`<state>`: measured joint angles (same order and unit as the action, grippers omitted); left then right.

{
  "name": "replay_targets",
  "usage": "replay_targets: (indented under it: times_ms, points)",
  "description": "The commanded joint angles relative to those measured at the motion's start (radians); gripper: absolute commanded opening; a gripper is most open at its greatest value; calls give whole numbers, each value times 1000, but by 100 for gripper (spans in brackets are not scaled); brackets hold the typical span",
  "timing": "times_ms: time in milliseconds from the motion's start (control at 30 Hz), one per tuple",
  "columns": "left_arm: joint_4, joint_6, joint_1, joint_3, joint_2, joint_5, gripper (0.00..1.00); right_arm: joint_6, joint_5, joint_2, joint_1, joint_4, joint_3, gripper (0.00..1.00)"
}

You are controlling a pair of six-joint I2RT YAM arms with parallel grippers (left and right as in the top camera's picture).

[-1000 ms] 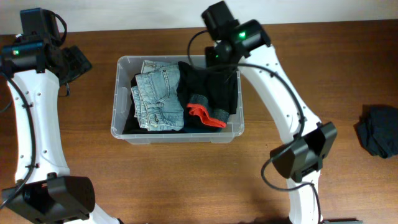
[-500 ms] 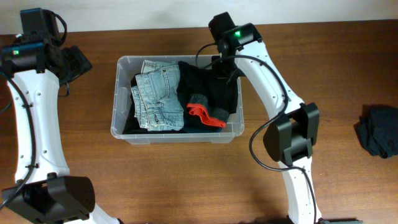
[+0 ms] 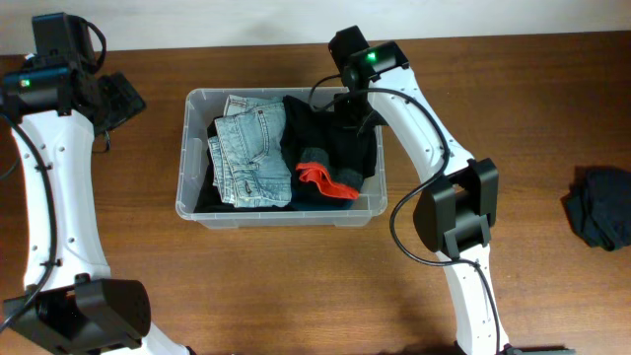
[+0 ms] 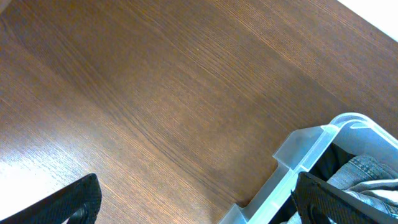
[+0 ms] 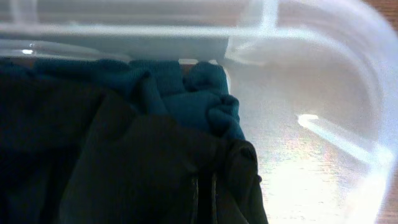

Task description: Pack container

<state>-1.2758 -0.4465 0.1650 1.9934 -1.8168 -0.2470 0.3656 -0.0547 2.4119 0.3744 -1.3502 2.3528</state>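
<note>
The container, a clear plastic bin, holds folded light-blue jeans on its left and a black garment with a red-and-grey piece on its right. My right gripper reaches into the bin's back right corner. In the right wrist view its jaws are shut and sit against the black garment, beside teal cloth and the bin wall. Whether any cloth is pinched does not show. My left gripper hangs open over bare table left of the bin, nothing between its fingers.
A dark bundled garment lies on the wooden table at the far right edge. The right arm's elbow stands just off the bin's right side. A pale wall runs along the table's back edge.
The right arm folded inwards, its elbow swinging left toward the bin, and its gripper settled lower into the back right corner. The left arm has not moved.
</note>
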Motion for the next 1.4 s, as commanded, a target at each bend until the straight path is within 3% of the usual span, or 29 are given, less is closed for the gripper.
replay_targets:
  times_ms: [0, 200, 400, 533, 700, 1000, 1367]
  points:
    - [-1, -10, 3, 6, 20, -4, 99, -22, 31, -41, 5, -50, 55, 4]
    - [-1, -9, 3, 6, 20, -4, 99, -18, 48, -153, 5, -200, 180, 5]
    - [-1, -10, 3, 6, 20, -4, 99, -18, 73, -172, 26, -280, 155, 4]
    - [-1, -10, 3, 6, 20, -4, 99, -17, 74, -171, 64, -212, 46, 4]
    - [-1, -10, 2, 6, 20, -4, 99, -10, 70, -171, 91, -8, -157, 5]
    - [-1, -10, 2, 6, 20, -4, 99, 39, 44, -171, 3, 174, -396, 4]
    - [-1, -10, 2, 6, 20, -3, 99, -100, 235, -214, -26, 166, -331, 4]
